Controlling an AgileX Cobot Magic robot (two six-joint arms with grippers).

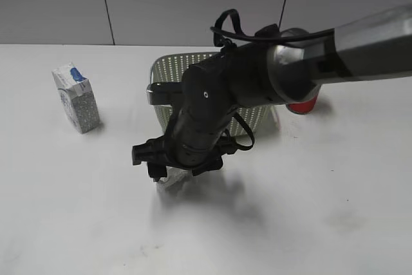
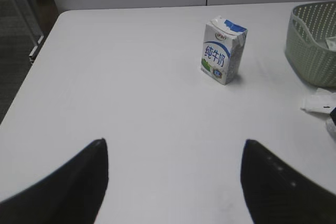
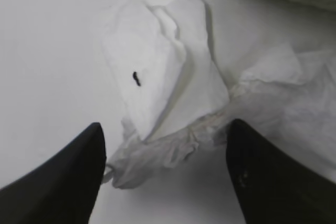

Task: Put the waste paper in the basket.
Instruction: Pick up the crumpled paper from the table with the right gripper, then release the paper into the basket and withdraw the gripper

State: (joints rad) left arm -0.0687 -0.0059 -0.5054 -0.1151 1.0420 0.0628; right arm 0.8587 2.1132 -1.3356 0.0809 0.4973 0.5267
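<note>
The waste paper [image 3: 157, 77] lies on the white table, a crumpled white wad with a tiny dark speck. More crumpled paper [image 3: 286, 93] touches it on the right. My right gripper [image 3: 165, 129] is open just above the wad, one finger on each side of its near end. In the exterior view the right gripper [image 1: 164, 173] points down over the paper [image 1: 171, 185], in front of the sage-green slotted basket [image 1: 168, 69]. My left gripper [image 2: 175, 142] is open and empty over bare table. The left wrist view shows the basket [image 2: 310, 45] and paper [image 2: 317, 102] at its right edge.
A white-and-blue carton [image 1: 76, 98] stands at the left, also in the left wrist view [image 2: 223, 51]. A red can [image 1: 304, 104] stands right of the basket, mostly behind my right arm. Something white [image 2: 331, 42] shows inside the basket.
</note>
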